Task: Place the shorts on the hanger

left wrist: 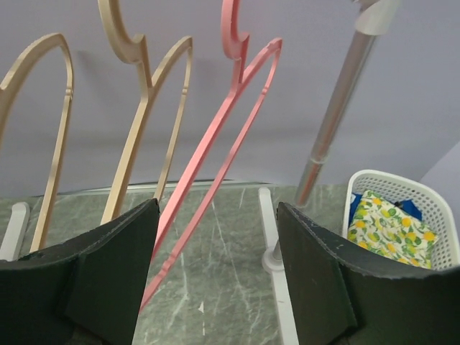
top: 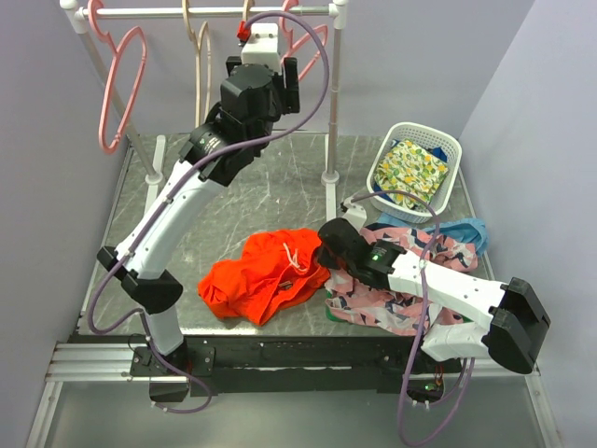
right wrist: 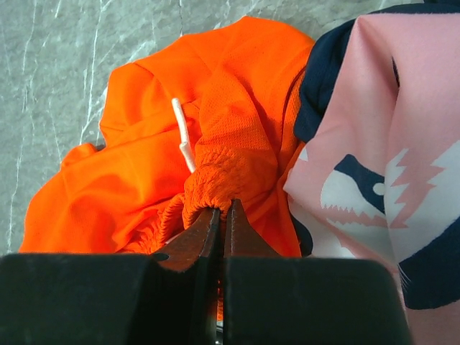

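The right gripper has its jaws pressed together on a bunched fold of the shorts' elastic waistband, near the middle of the table. That arm lies low and folded, its forearm stretched leftward over the pink, navy and white patterned garment, which spreads out beneath it. The shorts sit in a crumpled orange heap on the marbled tabletop, just left of the patterned garment and touching it, with the white drawstring trailing across the top.

Farther back, the left arm rises steeply from its base and reaches up toward the rack's rail. The left gripper points at the hanging row with its fingers spread wide and nothing clamped. The pink hanger hangs tilted in the gap between them; whether it touches a finger I cannot tell. Two tan hangers hang to its left. At the far right stands a white basket holding a yellow-green floral cloth.
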Motion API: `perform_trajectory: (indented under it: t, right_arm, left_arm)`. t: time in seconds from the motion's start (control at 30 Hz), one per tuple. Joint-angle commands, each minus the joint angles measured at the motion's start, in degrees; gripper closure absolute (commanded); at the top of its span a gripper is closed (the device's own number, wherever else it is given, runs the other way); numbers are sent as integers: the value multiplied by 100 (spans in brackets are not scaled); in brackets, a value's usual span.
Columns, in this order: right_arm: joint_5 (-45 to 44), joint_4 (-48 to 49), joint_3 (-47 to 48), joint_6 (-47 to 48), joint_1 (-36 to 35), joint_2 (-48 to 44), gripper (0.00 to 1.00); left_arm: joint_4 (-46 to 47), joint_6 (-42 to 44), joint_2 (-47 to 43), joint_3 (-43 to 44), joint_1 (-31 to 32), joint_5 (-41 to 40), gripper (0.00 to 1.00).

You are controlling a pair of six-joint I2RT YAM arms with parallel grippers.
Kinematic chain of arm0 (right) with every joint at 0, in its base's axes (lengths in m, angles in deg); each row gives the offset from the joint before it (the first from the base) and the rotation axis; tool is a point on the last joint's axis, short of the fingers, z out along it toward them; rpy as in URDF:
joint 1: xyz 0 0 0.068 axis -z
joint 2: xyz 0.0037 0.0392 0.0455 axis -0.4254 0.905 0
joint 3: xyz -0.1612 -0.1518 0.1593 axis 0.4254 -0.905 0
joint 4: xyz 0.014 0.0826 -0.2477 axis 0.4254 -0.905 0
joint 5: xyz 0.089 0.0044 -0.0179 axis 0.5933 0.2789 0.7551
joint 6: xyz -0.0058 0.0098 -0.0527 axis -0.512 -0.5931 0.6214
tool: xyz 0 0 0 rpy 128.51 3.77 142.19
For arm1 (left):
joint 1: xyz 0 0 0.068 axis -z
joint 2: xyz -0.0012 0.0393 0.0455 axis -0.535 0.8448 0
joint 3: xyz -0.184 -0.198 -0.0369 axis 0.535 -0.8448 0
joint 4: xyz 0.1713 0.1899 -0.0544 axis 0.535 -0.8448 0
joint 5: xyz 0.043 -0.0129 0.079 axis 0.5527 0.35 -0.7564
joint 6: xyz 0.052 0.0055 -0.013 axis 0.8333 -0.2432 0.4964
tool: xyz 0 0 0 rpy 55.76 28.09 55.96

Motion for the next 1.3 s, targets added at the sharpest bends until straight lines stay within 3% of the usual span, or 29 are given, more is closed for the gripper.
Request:
perform_trajectory:
  t: [0.0,0.4,1.03,1.23,1.27]
  right_arm:
    - [-84,168,-78,-93,-75,-80,100]
    - [-76,132,-43,-128,-127,-1,100]
    - [-40,185,-26,-128,-198,193,100]
    - [-49,185,1,-111,-207,254,100]
    - [-41,185,9,-111,-215,280,100]
  left_arm:
    - [0,122,-24,127,-327,864,29]
    - [-53,-98,108,-128,-1074,2071,38]
    - [44,-63,152,-594,-1092,2001,55]
    - [97,-45,143,-551,-1048,1948,70]
    - [105,-28,152,-515,-1031,1939,78]
